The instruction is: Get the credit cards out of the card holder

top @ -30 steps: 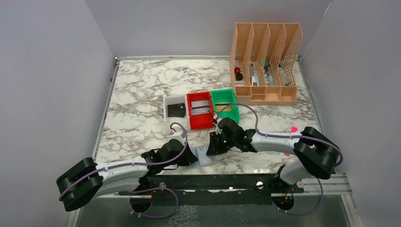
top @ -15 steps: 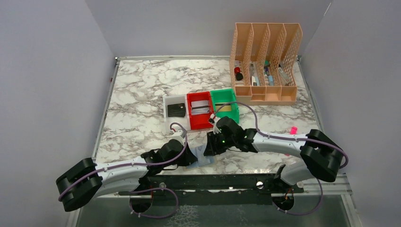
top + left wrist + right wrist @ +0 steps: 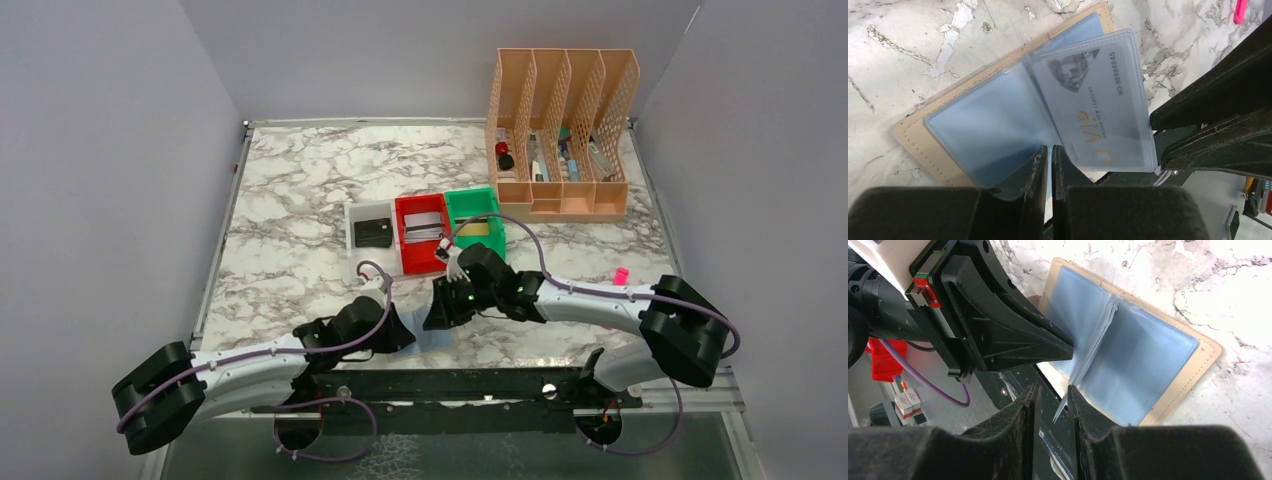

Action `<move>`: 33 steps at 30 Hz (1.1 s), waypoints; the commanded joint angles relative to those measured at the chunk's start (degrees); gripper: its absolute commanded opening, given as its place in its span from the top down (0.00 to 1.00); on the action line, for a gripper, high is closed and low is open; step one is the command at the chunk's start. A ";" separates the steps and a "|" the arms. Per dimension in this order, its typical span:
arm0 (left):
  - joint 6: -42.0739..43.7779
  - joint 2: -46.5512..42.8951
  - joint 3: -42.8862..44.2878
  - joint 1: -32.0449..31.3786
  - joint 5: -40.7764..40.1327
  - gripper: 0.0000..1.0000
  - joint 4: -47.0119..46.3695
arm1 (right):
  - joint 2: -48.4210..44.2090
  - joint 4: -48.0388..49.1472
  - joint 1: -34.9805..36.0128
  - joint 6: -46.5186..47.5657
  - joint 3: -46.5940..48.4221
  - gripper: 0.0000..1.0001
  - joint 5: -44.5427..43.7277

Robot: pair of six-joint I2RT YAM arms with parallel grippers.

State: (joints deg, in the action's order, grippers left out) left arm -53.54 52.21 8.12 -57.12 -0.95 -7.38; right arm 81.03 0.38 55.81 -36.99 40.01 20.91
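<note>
The card holder [image 3: 913,135] lies open on the marble near the table's front edge, tan outside and blue-grey inside; it also shows in the top view [image 3: 428,336] and the right wrist view [image 3: 1148,365]. One clear sleeve stands up from its middle with a silvery grey credit card [image 3: 1098,105] marked "VIP" inside it. My left gripper [image 3: 1049,150] is shut, its tips over the holder's blue-grey inside. My right gripper [image 3: 1053,390] is open, and the raised sleeve's corner [image 3: 1063,410] sits between its jaws against the right finger. No black card shows in the holder.
A white tray [image 3: 354,240] with a black flat thing, a red tray [image 3: 403,250] with a grey card and a green tray [image 3: 498,235] stand side by side behind the holder. A peach file rack [image 3: 560,130] stands at the back right. A pink object [image 3: 620,273] lies at the right.
My right gripper has moved up and a little left over the card holder. The left arm has shifted slightly and the holder has stayed in place.
</note>
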 commanded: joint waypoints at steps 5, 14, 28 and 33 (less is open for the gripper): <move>0.63 -3.65 0.83 -0.27 -2.77 0.88 4.31 | 0.09 4.14 1.11 0.42 2.01 0.72 5.18; 0.28 -7.56 3.41 -0.27 -5.86 0.88 10.76 | 7.24 1.75 3.60 3.27 6.41 0.70 5.38; 0.11 -9.53 5.48 -0.28 -5.98 0.78 21.30 | 5.03 -11.70 4.45 2.30 4.22 0.55 -21.00; -1.28 -7.94 5.52 -0.36 -6.76 0.73 22.80 | 7.49 -9.65 4.48 0.83 3.45 0.55 -19.03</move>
State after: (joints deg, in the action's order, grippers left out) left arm -53.89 43.16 11.94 -57.14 -5.78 12.05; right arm 86.41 -9.34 60.16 -35.03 44.12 3.22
